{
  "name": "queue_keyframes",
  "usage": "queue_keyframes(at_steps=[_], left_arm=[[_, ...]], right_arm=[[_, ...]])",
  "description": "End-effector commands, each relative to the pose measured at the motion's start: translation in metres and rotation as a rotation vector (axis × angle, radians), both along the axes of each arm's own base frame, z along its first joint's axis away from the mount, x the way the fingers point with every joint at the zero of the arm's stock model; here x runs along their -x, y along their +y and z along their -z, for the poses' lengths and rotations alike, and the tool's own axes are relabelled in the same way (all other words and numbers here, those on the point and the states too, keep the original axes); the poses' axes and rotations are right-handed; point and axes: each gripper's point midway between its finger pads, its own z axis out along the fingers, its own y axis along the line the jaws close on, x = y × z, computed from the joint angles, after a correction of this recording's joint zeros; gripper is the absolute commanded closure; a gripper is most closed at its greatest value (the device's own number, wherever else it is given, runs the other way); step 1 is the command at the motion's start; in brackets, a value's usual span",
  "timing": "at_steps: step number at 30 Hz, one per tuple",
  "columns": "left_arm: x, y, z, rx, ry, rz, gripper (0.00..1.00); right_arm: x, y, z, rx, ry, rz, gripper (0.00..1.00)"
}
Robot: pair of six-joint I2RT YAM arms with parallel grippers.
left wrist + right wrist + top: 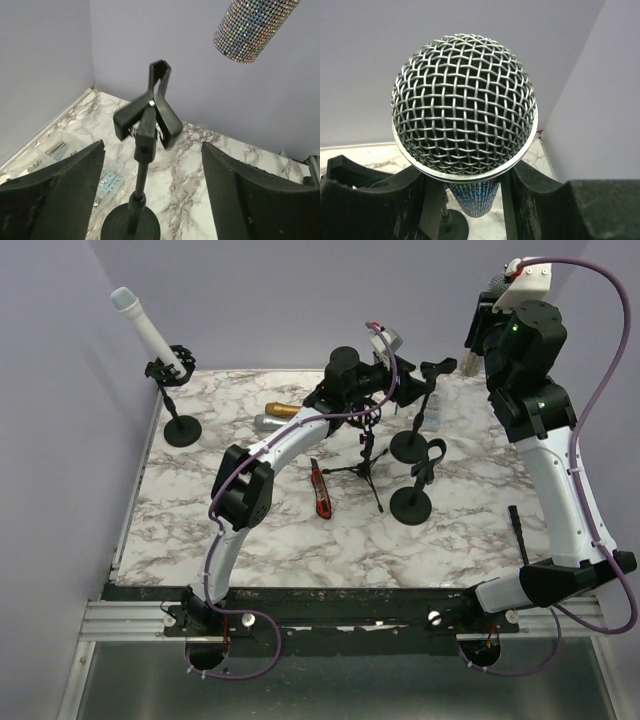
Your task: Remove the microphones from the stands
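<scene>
Mic's basically off: right hand (465,200) is clamped on the sparkly microphone (464,105), high above the empty stand (150,117). Left hand (151,150) sits apart around the pole, not touching. Next, I'd guess: lower the microphone onto the desk (180,510).

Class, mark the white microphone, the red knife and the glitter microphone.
white microphone (150,333), top view, middle of its body.
red knife (321,491), top view, its handle.
glitter microphone (464,100), right wrist view, its mesh head.
</scene>
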Motion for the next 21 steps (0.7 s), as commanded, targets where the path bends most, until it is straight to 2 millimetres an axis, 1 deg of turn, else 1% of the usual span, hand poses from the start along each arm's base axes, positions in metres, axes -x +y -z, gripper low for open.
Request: queue_keyframes(at_steps=[1,3,6,7,8,9,10,11,12,13,14,15,16,17,18,19,20,21], left_arm=[[0.022,0.018,-0.045,0.009,-0.006,-0.021,0.19],[0.032,0.026,-0.056,0.012,-0.015,-0.023,0.11],[0.053,0.042,-0.077,0.022,-0.017,-0.022,0.10],[0.059,0.047,-0.079,0.019,-0.003,-0.020,0.09],[0.070,0.054,-0.087,0.026,0.006,-0.015,0.09],[0.077,0.060,-0.083,0.021,0.028,-0.015,0.09],[0.088,0.068,-0.089,0.028,0.038,-0.014,0.10],[0.096,0.075,-0.085,0.024,0.063,-0.020,0.09],[0.106,0.083,-0.090,0.032,0.079,-0.027,0.10],[0.115,0.092,-0.087,0.030,0.106,-0.035,0.10],[0.123,0.099,-0.080,0.025,0.144,-0.042,0.10],[0.133,0.108,-0.082,0.032,0.168,-0.045,0.10],[0.141,0.114,-0.075,0.026,0.202,-0.047,0.10],[0.151,0.122,-0.075,0.033,0.233,-0.047,0.10],[0.158,0.128,-0.067,0.023,0.270,-0.049,0.10],[0.167,0.135,-0.065,0.020,0.296,-0.044,0.11],[0.174,0.141,-0.057,0.003,0.332,-0.045,0.11],[0.182,0.148,-0.055,-0.005,0.351,-0.048,0.12]], right_arm=[[0.011,0.011,0.003,-0.026,0.042,-0.074,0.99],[0.016,0.015,0.006,-0.038,0.058,-0.104,0.99],[0.023,0.025,0.012,-0.066,0.093,-0.167,0.99],[0.025,0.031,0.013,-0.068,0.106,-0.201,0.99],[0.027,0.038,0.017,-0.098,0.128,-0.231,0.99],[0.029,0.045,0.020,-0.110,0.146,-0.270,0.99],[0.032,0.050,0.023,-0.127,0.162,-0.300,0.99],[0.034,0.057,0.027,-0.143,0.175,-0.334,0.99],[0.037,0.063,0.030,-0.165,0.188,-0.365,0.99],[0.040,0.070,0.034,-0.187,0.203,-0.403,0.99],[0.043,0.077,0.038,-0.205,0.220,-0.435,0.99],[0.047,0.087,0.043,-0.232,0.243,-0.487,0.99],[0.050,0.095,0.050,-0.252,0.271,-0.525,0.99],[0.054,0.102,0.055,-0.273,0.293,-0.562,0.99],[0.058,0.109,0.063,-0.292,0.321,-0.598,0.99],[0.062,0.115,0.070,-0.317,0.345,-0.623,0.99],[0.066,0.121,0.075,-0.343,0.361,-0.655,0.99],[0.070,0.126,0.083,-0.373,0.383,-0.680,0.99]])
